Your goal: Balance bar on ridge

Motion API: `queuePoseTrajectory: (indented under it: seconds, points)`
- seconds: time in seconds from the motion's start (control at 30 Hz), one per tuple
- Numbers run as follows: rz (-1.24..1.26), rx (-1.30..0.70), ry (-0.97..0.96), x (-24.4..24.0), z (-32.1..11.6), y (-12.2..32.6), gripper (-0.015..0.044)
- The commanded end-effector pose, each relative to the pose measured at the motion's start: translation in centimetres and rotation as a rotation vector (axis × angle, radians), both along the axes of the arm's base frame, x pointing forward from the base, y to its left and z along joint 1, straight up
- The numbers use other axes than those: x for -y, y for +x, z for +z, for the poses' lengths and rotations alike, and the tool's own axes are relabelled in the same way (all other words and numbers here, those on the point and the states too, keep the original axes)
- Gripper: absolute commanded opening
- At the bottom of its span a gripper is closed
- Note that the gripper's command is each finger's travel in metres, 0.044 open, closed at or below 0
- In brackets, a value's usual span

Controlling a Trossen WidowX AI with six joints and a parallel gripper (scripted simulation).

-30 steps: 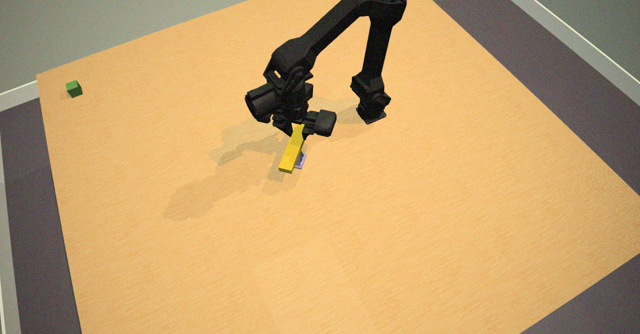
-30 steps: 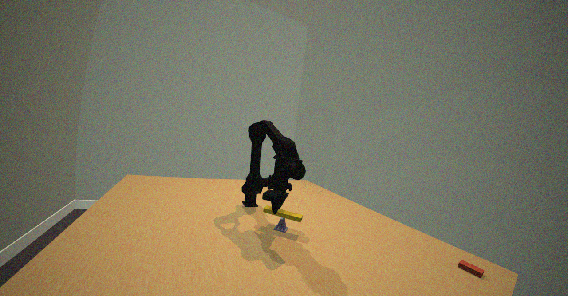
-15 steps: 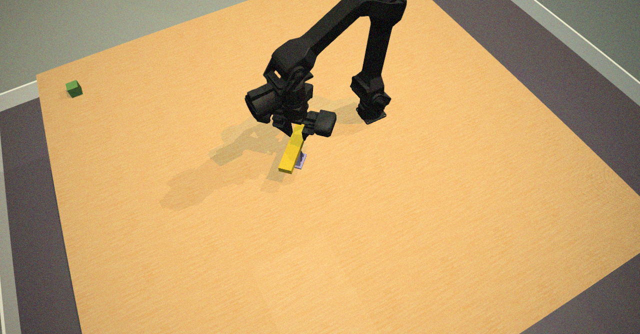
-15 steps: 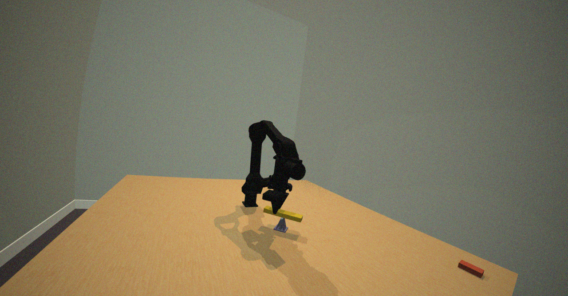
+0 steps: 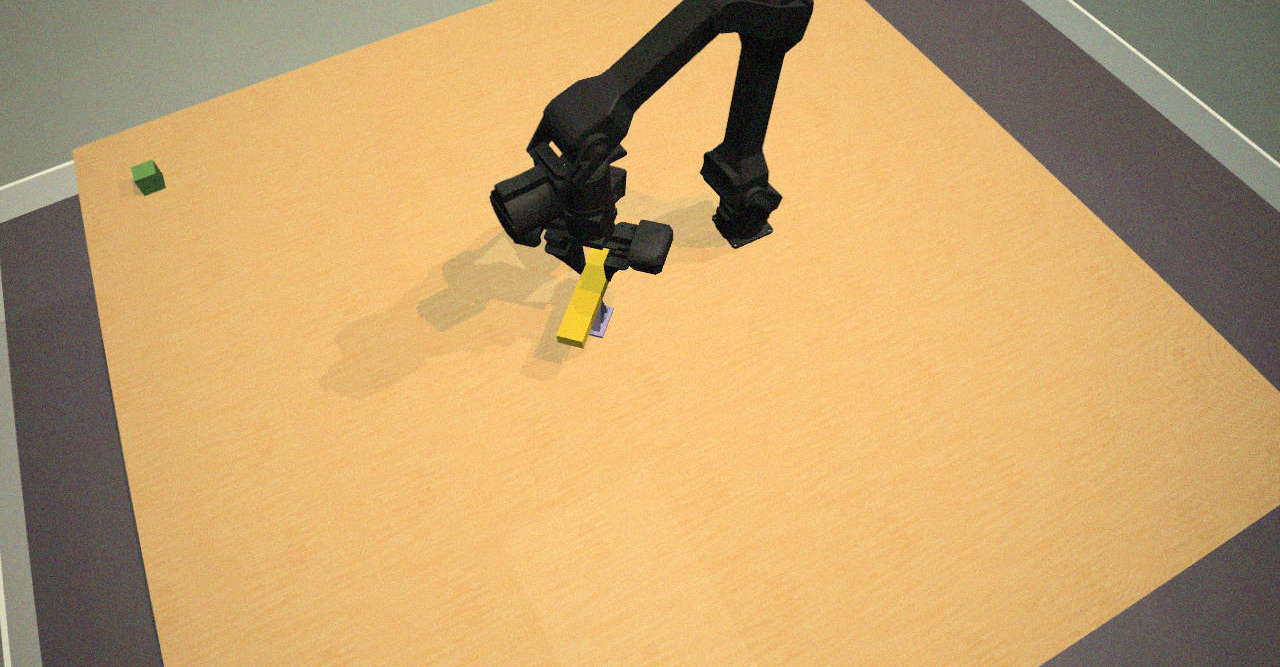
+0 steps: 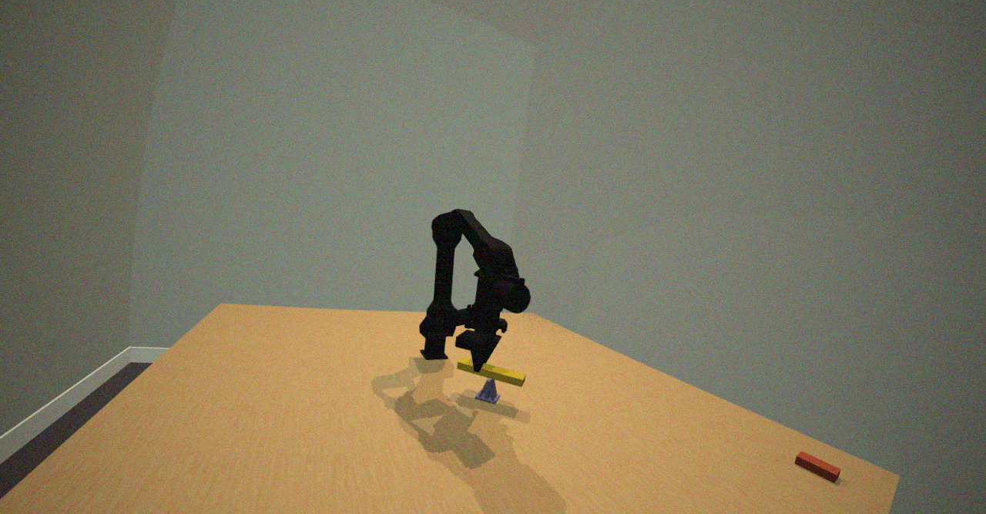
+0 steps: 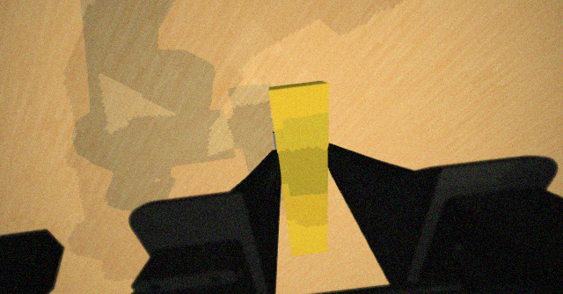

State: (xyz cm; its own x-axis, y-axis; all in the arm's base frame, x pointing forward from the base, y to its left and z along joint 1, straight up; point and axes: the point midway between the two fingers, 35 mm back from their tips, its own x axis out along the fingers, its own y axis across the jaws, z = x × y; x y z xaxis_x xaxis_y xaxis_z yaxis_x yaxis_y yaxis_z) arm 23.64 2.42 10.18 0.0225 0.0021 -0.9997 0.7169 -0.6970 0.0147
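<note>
The yellow bar (image 5: 583, 307) (image 6: 504, 374) (image 7: 303, 131) is held off the table, looking about level. My gripper (image 5: 595, 272) (image 6: 477, 367) (image 7: 301, 152) is shut on it, pointing down, with a finger on each long side, nearer the bar's arm-side end in the exterior view. The purple ridge (image 5: 607, 321) (image 6: 487, 393) stands on the table below the bar's middle part. Its top is hidden by the bar in the top view, and only a thin sliver of it shows in the wrist view. I cannot tell whether bar and ridge touch.
A green block (image 5: 147, 177) lies near the table's far left corner in the top view. A red block (image 6: 816, 467) lies near the right edge of the table (image 6: 276, 441) in the exterior view. The arm's base (image 5: 742, 226) (image 6: 434, 345) stands behind the gripper.
</note>
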Motion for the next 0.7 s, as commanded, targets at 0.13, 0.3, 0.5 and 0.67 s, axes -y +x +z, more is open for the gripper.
queuePoseTrajectory:
  seconds: [0.13,0.3,0.5,0.67]
  points:
    - [-0.004,0.001,0.0,-0.02,-0.09,0.06,0.0]
    - [-0.004,0.001,0.0,-0.02,-0.13,0.06,0.0]
    - [-0.004,0.001,0.0,-0.02,-0.19,0.06,0.0]
    - [-0.004,0.001,0.0,-0.02,-0.22,0.06,0.0]
